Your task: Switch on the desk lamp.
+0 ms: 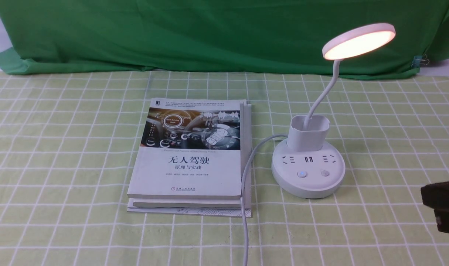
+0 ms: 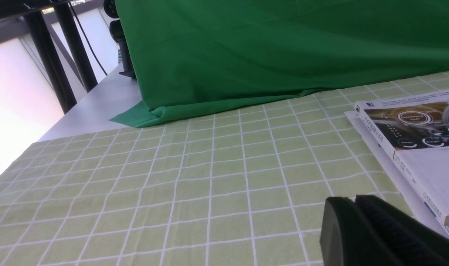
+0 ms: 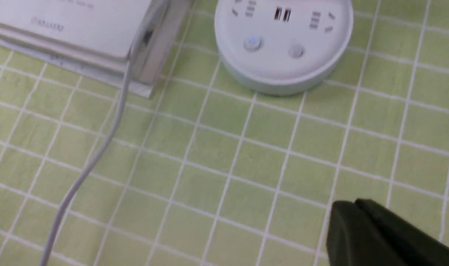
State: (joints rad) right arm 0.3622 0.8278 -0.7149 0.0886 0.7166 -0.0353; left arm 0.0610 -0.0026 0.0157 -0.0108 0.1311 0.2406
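The white desk lamp [image 1: 308, 162] stands right of the middle. Its disc head [image 1: 359, 40] glows warm at the upper right, on a thin bent neck rising from the cup holder [image 1: 308, 132]. Its round base [image 3: 283, 40] has sockets and two buttons; the left button [image 1: 301, 174] shows a faint blue light. Its white cord [image 1: 244, 192] runs toward the front edge. My right gripper [image 1: 427, 197] is shut and empty, low at the right edge, apart from the base; it also shows in the right wrist view [image 3: 351, 207]. My left gripper [image 2: 351, 201] is shut and empty above the cloth, out of the front view.
A stack of white books [image 1: 191, 159] lies left of the lamp, with the cord along its right side. A green-and-white checked cloth [image 1: 61, 147] covers the table. A green backdrop [image 1: 209, 33] hangs behind, held by a clip [image 1: 420, 61] at the right.
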